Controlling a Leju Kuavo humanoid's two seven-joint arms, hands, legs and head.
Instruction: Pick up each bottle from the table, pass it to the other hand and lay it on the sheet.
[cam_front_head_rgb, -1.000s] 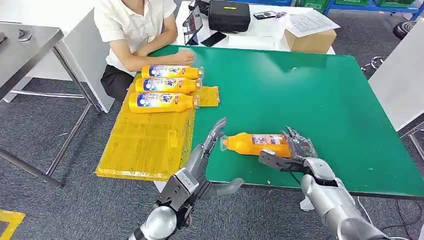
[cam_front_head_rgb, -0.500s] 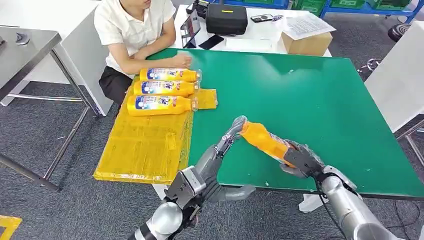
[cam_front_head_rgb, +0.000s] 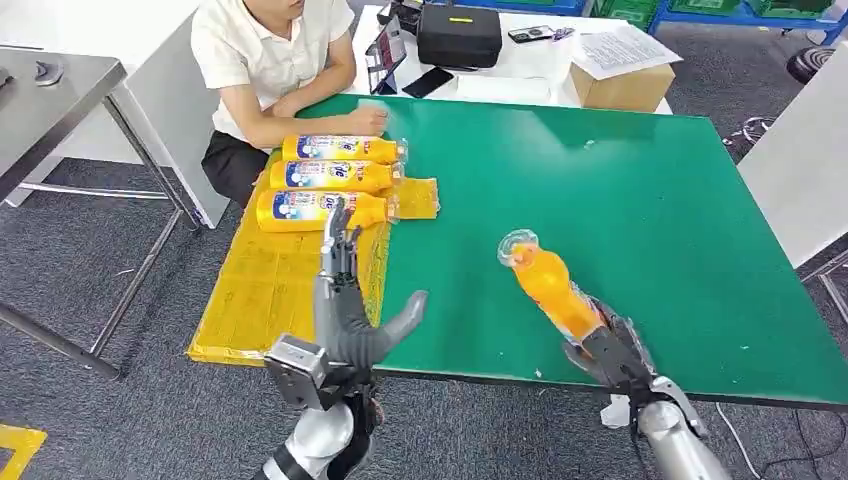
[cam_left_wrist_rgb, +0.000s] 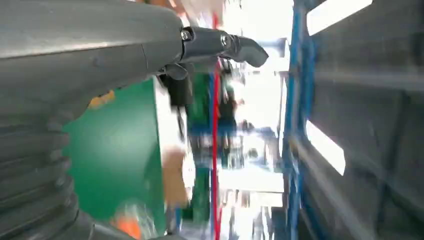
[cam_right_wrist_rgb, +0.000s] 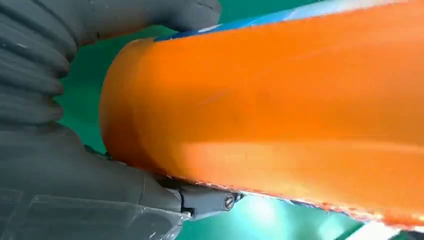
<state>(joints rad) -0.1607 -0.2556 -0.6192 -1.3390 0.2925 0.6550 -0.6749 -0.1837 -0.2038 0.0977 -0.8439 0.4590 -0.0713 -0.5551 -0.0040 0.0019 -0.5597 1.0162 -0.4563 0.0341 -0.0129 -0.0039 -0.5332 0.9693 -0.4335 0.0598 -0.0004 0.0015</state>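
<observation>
Your right hand (cam_front_head_rgb: 610, 350), at the lower right of the frame, grips an orange bottle (cam_front_head_rgb: 548, 286) by its base and holds it tilted above the green table (cam_front_head_rgb: 640, 200), clear cap pointing toward the upper left. The right wrist view confirms the fingers wrapped around the bottle's lower body. Your left hand (cam_front_head_rgb: 345, 300), lower centre, is raised with fingers spread and thumb out, holding nothing, well apart from the bottle.

Three bottles (cam_front_head_rgb: 330, 178) lie side by side at the far end of the yellow sheet (cam_front_head_rgb: 280, 290), left of centre, near a seated person (cam_front_head_rgb: 270, 60) whose hand rests on the table's edge.

The step in hand looks like the handover. To do it well, bring the bottle's free upper body toward the left palm, not the cap alone. Close the left fingers around the middle of the bottle, clear of the right fingers. Let the right hand go only once that grip looks firm. Then lay the bottle on the open sheet just below the third one.
</observation>
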